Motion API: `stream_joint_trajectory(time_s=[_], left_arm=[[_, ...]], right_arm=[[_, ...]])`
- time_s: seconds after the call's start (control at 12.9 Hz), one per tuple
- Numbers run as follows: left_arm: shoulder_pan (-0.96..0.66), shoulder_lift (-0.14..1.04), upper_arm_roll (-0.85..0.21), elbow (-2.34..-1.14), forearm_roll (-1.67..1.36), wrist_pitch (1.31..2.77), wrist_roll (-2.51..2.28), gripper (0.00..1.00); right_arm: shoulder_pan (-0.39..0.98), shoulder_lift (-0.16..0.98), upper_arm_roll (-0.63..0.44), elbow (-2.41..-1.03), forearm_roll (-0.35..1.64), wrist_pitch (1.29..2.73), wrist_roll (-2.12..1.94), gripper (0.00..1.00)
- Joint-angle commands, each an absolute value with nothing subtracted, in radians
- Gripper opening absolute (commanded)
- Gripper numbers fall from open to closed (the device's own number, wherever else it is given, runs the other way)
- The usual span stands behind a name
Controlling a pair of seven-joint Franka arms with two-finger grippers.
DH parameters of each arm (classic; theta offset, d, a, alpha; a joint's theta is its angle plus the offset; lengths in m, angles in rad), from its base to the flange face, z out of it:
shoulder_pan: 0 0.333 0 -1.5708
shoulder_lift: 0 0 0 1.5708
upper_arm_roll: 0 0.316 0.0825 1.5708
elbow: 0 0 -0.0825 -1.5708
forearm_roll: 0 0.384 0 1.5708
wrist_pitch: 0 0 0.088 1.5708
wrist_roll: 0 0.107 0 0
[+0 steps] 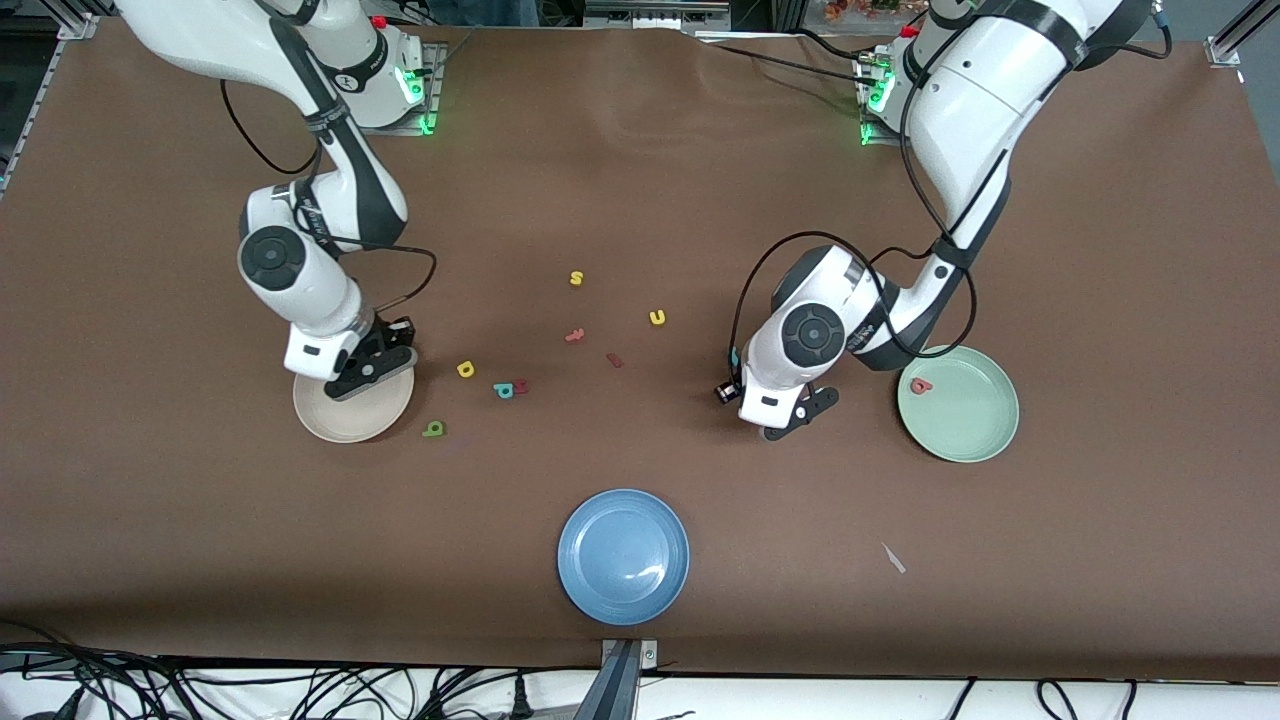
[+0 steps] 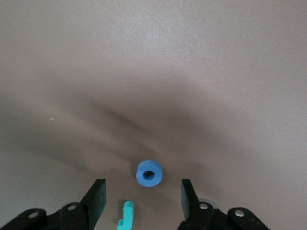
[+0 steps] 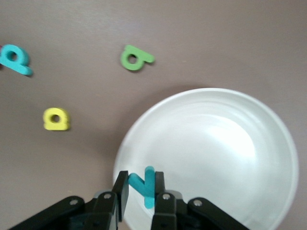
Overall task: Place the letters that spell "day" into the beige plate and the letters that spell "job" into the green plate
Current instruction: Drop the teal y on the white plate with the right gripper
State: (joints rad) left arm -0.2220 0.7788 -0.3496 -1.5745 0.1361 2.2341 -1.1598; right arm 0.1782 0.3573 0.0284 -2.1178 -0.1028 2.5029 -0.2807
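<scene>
Right gripper (image 3: 141, 189) points straight down, wrist bent, fingers pinched on the teal y (image 3: 145, 184) between them. Left gripper (image 2: 142, 201) hangs low, arm folded, jaws apart with the blue o (image 2: 149, 173) just ahead.

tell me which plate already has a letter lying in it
The green plate, at the left arm's end of the table: a salmon-red letter lies on it. The blue plate holds none.

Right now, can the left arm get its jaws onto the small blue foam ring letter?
Probably yes. The left gripper hangs just above the blue foam ring, jaws apart on either side of it, brown table cover bare around it. Only the teal hook-shaped foam letter lies close beside and might get nudged.
</scene>
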Motion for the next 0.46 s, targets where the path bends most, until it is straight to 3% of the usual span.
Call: stream_joint_trajectory(time_s=[0.0,0.08,0.39], left_arm=[[-0.265,0.822,-0.318,-1.511,0.166,2.229,-1.193,0.70],[-0.265,0.828,-0.316,-1.512,0.166,2.227,-1.193,0.70],[-0.272,0.847,-0.316,-1.511,0.166,2.229,-1.193,0.63]], right_arm=[[0.176,0.345,-0.021,-2.111,-0.104,2.482,-0.400,0.11],[0.175,0.348,-0.029,-2.111,-0.101,2.482,-0.416,0.13],[0.175,0.351,-0.029,-2.111,-0.097,2.482,-0.405,0.44]])
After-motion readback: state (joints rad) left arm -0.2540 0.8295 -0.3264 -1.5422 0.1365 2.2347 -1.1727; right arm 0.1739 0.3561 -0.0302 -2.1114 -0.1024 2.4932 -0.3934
